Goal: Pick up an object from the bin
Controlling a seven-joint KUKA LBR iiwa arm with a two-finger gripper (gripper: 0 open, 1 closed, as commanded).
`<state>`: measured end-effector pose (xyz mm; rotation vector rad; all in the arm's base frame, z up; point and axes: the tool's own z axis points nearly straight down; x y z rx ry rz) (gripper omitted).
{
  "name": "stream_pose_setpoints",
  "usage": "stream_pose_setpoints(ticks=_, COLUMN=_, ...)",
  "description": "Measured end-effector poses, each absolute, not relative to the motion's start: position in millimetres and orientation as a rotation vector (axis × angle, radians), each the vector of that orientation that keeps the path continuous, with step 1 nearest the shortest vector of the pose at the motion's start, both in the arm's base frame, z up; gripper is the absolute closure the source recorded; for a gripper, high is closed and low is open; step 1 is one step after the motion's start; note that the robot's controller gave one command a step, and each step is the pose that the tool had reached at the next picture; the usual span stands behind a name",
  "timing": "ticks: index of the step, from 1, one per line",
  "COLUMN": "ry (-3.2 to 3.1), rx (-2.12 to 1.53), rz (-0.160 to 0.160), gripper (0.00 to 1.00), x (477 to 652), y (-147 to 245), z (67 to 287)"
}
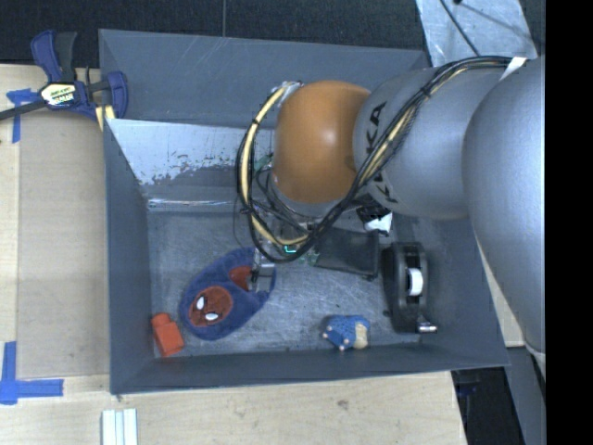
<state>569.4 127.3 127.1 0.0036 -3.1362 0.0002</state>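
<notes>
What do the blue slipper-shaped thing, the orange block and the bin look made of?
Blue slipper-shaped thing: probably soft fabric, matt, with rounded fuzzy-looking edges. Orange block: something rigid, perhaps plastic or painted wood; flat matt faces. Bin: sheet metal, dull grey, with pale scuffs on its far wall.

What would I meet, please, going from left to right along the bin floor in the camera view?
orange block → blue Spider-Man slipper → small blue and yellow toy → black boxy device

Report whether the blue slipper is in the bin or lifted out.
In the bin: the blue slipper lies on the bin floor, red face patch up, beside the orange block.
</notes>
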Motion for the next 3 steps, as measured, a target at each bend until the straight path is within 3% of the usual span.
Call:
stream_pose_setpoints(ticks=1, ry=-3.144, rx=-0.002, rz=-0.001, gripper=1.0, x=571.7, y=127, z=132)
stream_pose_setpoints(ticks=2, ry=-3.144, rx=-0.002, rz=-0.001, gripper=0.0, x=571.7, y=127, z=132)
stream_pose_setpoints(ticks=3, ry=-3.138, rx=-0.13, rz=0.0, gripper=0.0, x=553.5, y=128, z=69)
